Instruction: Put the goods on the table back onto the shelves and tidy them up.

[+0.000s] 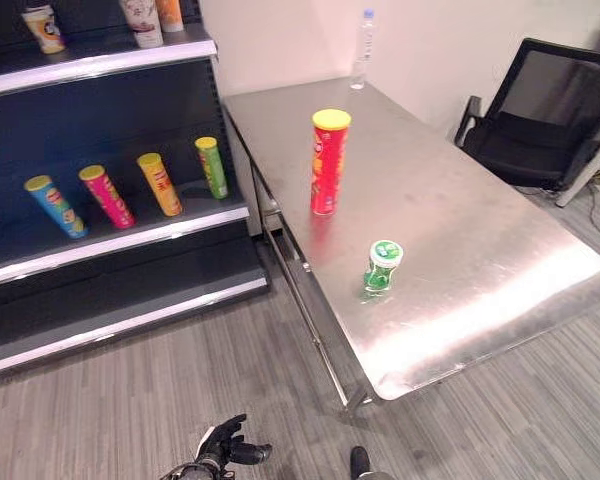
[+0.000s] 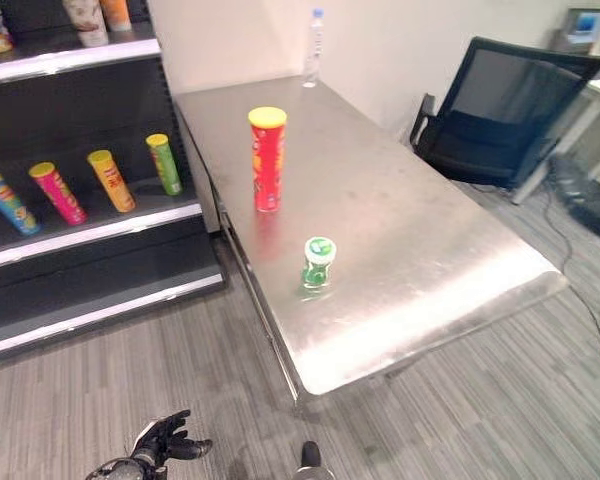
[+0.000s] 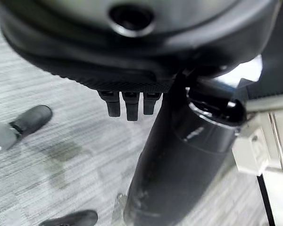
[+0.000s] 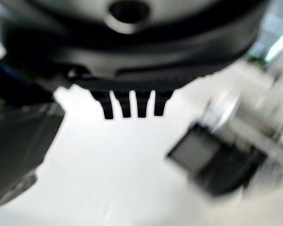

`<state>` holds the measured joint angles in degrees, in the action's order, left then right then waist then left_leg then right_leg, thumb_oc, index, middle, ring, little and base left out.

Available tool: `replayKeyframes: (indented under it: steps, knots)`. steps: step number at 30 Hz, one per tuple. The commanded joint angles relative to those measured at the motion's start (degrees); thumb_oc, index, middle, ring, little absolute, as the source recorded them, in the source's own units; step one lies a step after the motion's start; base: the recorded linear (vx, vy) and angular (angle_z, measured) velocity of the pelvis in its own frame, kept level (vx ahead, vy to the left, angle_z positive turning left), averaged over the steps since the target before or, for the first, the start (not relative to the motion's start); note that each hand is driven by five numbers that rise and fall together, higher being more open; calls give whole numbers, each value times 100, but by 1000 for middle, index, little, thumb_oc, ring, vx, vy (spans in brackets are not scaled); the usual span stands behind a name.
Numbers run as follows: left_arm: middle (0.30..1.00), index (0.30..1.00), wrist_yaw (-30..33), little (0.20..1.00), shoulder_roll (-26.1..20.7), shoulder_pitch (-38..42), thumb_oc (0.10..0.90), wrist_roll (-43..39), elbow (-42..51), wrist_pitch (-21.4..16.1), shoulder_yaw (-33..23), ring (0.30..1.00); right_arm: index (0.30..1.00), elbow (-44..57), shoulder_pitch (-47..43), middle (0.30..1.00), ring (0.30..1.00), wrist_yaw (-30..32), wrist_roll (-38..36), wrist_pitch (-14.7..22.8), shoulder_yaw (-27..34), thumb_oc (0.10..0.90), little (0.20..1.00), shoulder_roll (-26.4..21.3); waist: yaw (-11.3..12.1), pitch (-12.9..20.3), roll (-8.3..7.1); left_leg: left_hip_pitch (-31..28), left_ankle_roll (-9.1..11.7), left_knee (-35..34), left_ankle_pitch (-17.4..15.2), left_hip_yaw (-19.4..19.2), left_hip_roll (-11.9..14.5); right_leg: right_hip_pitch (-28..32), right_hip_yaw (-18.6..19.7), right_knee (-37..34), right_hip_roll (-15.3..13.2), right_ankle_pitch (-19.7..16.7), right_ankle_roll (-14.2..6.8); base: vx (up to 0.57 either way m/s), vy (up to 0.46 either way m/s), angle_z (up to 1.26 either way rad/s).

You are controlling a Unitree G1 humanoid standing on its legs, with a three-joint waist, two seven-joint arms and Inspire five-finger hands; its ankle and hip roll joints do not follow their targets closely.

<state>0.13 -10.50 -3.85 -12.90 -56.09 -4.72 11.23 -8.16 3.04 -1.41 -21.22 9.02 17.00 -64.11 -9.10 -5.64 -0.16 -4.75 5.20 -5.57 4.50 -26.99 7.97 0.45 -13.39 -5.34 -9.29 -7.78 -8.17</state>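
Outstanding, by my reading: tall red yellow-lidded crisp tube (image 1: 329, 162) near the table's left edge, small green canister (image 1: 382, 267) at its 5 o'clock on the steel table (image 1: 480, 230); my left hand (image 1: 223, 446) hangs low with fingers spread and empty, my right hand (image 4: 132, 101) fingers extended, nothing held.

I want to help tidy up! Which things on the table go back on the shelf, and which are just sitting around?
For the job:
tall red tube can with a yellow lid, standing on the steel table
small green cup with a white lid
dark shelves

Just sitting around:
clear plastic water bottle
black office chair
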Motion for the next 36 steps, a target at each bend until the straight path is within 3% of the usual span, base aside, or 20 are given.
replayKeyframes:
  steps: [1, 6, 10, 18, 26, 36]
  knots:
    - [900, 900, -129, 900, -263, 464, 800, -8, 166, -315, 27, 900, 900, 2, -768, 900, 900, -277, -89, 253, 167, 800, 900, -249, 148, -195, -400, -182, 288, 57, -120, -270, 186, 502, -175, 66, -79, 784, -419, 5, -35, 35]
    - [900, 900, -129, 900, -289, 373, 800, -44, 160, -296, -16, 900, 900, -57, -1160, 900, 900, -536, 290, 128, -832, 800, 900, -112, 370, -233, -386, -147, 317, 57, -69, -182, 218, 561, -308, 49, -54, 785, -385, 9, -39, 15]
    - [900, 900, -101, 900, -331, 288, 800, -20, 167, -279, -159, 900, 900, 55, -1128, 900, 900, -501, 845, 84, -1071, 800, 900, -117, 443, -275, -346, -82, 345, 57, -21, -94, 247, 580, -411, 44, -54, 800, -375, 16, -38, 13]
    - [900, 900, -85, 900, -376, 125, 800, 7, 217, -281, -243, 900, 900, 152, -965, 900, 900, -470, 1103, 134, -1079, 800, 900, -40, 539, -340, -276, -3, 378, 57, 32, 70, 265, 650, -584, 34, -44, 838, -353, 14, -29, 18]
    - [900, 900, -108, 900, -327, 18, 800, -22, 249, -302, -210, 900, 900, 169, -1117, 900, 900, -522, 1483, 202, -1534, 800, 900, -40, 627, -360, -235, -29, 391, 57, 27, 177, 269, 769, -757, 34, -52, 874, -329, 15, -11, 8]
    - [900, 900, 22, 900, -304, 77, 800, 61, 341, -314, -290, 900, 900, 764, -560, 900, 900, 200, 2035, 324, -448, 800, 900, 469, 557, -361, -201, -35, 368, 57, -24, 198, 255, 795, -810, 43, -80, 893, -345, 10, -3, 7]
